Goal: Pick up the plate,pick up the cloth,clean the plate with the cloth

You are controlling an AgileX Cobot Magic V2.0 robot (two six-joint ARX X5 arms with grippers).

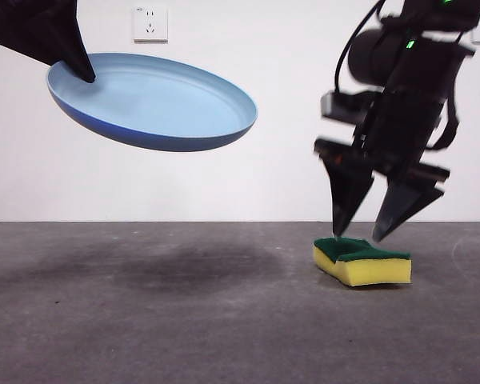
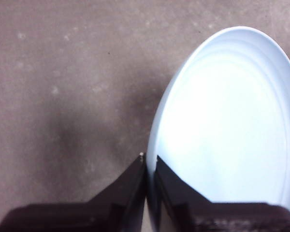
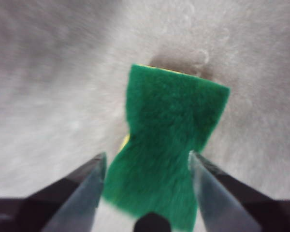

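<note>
Pinching the plate (image 1: 156, 100) by its rim, the left tool (image 2: 147, 162) held it tilted, high above bare table (image 1: 144, 320); the right tool (image 1: 360, 232), jaws spread, straddled the cloth (image 1: 362, 260) lying flat below.

Both arms are black. The right gripper (image 1: 364, 234) has two long wedge-shaped jaws narrowing to sharp points — flat-faced, matte. Above them sits a blocky wrist with a grey box on one side, a round dark housing, a looping black cable (image 1: 354, 40) and small green lights (image 1: 411, 43). The left gripper (image 2: 149, 162) shows matching black wedge jaws.
</note>
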